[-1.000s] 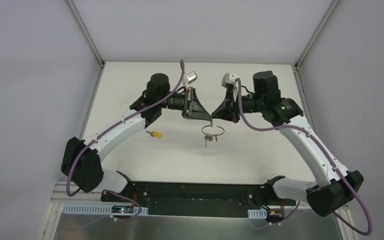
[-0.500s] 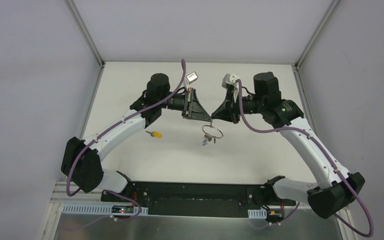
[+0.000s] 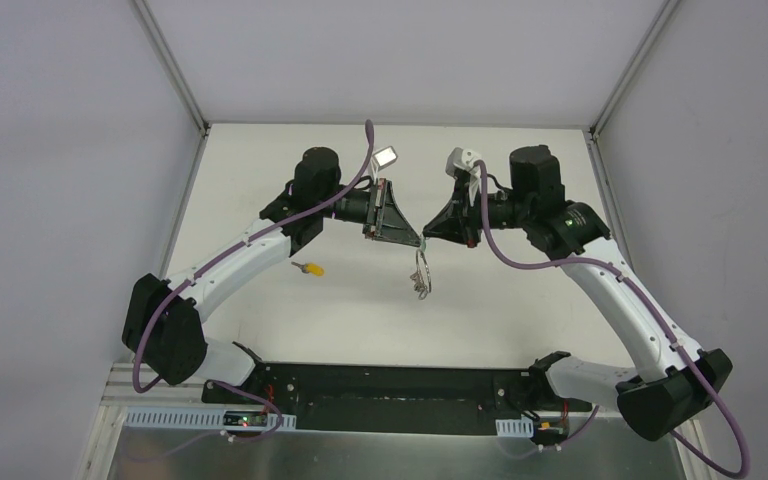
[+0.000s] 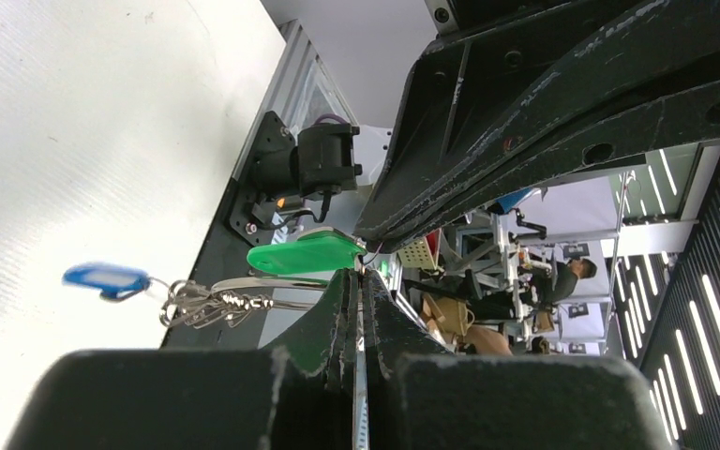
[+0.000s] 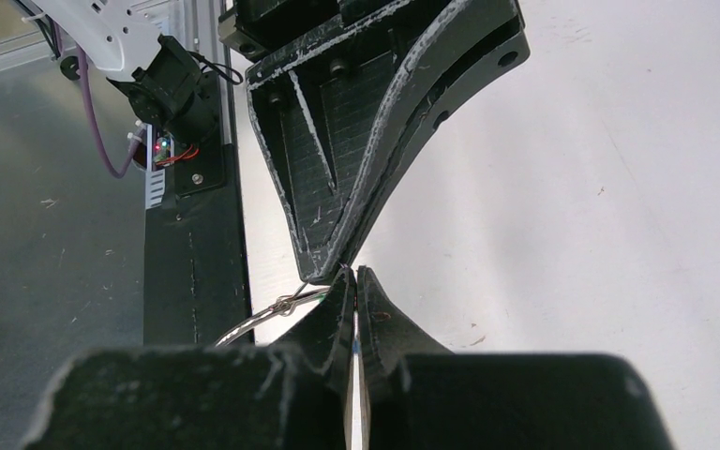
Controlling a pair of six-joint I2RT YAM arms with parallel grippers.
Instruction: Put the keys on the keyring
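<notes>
My two grippers meet tip to tip above the table's middle. The left gripper [image 3: 417, 240] [image 4: 361, 277] is shut, and the thin silver keyring [image 3: 422, 265] [image 4: 261, 282] runs into its fingertips. The ring hangs edge-on, with its silver keys [image 4: 197, 306] and the blue-headed key [image 4: 106, 277] dangling from it. The right gripper [image 3: 429, 237] [image 5: 354, 274] is shut. The green-headed key [image 4: 305, 254] sticks out at its tip, right against the ring. In the right wrist view the ring [image 5: 261, 320] passes behind the finger. The yellow-orange-headed key [image 3: 309, 268] lies on the table to the left.
The white table [image 3: 520, 300] is walled by grey panels at left, right and back. A black base rail [image 3: 390, 390] and a metal plate run along the near edge.
The keyring has turned from lying flat and open to hanging edge-on under the gripper tips. The left wrist has rolled a little. The yellow-orange key has not moved.
</notes>
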